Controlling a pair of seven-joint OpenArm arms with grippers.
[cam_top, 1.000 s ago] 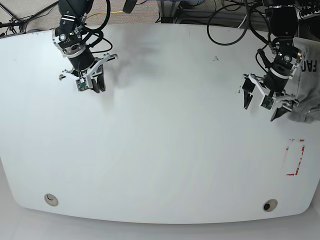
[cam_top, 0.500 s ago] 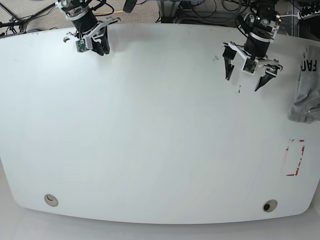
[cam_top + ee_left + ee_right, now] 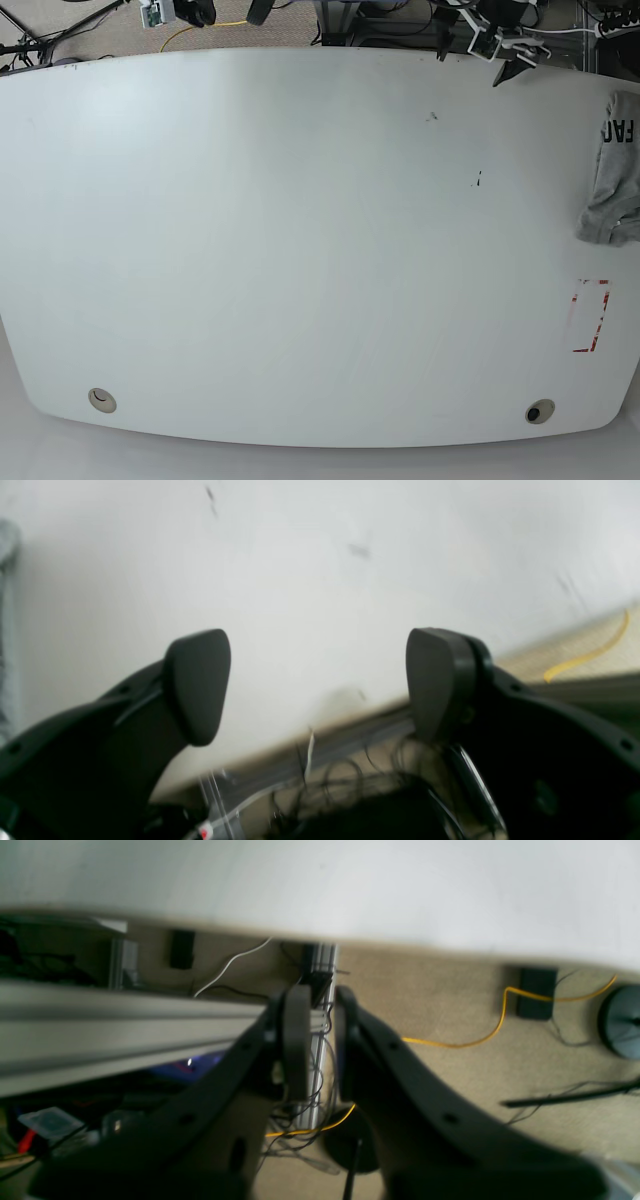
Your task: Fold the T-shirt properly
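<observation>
Heather-grey, the T-shirt [image 3: 612,170] lies in a bundle at the white table's [image 3: 300,250] right edge, folded and let go. Both arms are drawing back beyond the far edge: left gripper [image 3: 317,680] jaws spread wide and empty, right gripper [image 3: 316,1040] nearly pressed together, holding nothing.

T-shirt [image 3: 612,180]: black letters, apparently "FA", cut off.
</observation>
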